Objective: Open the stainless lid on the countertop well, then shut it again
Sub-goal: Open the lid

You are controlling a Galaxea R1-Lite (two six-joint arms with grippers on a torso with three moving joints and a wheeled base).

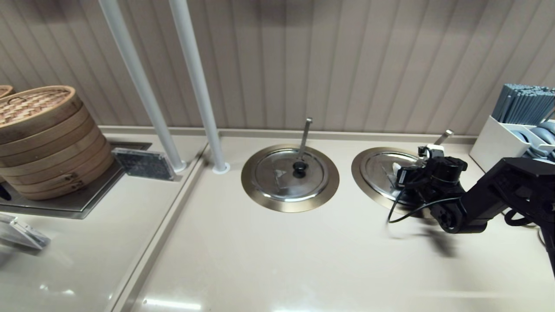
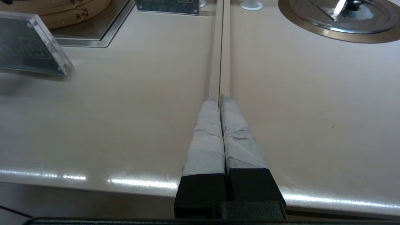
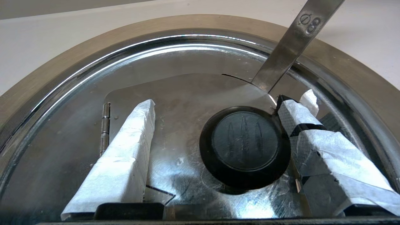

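Observation:
The stainless lid (image 1: 381, 169) lies flat on the right-hand countertop well, whose bronze rim (image 1: 362, 177) shows around it. The slanted ladle handle (image 1: 443, 138) sticks out at its far side. My right gripper (image 1: 409, 171) hangs low over the lid and is open. In the right wrist view the lid (image 3: 187, 90) fills the frame and its black knob (image 3: 245, 140) sits between the taped fingers (image 3: 131, 137) of the right gripper (image 3: 215, 104), close against one finger and well apart from the other. My left gripper (image 2: 219, 98) is shut and empty above the counter's front edge.
A twin steel lid (image 1: 289, 173) with a nearly vertical ladle handle (image 1: 305, 134) sits to the left. Two white poles (image 1: 195, 82) rise to the left of it. Bamboo steamers (image 1: 43, 138) and an acrylic sign (image 1: 143, 164) stand far left, a white utensil caddy (image 1: 516, 130) far right.

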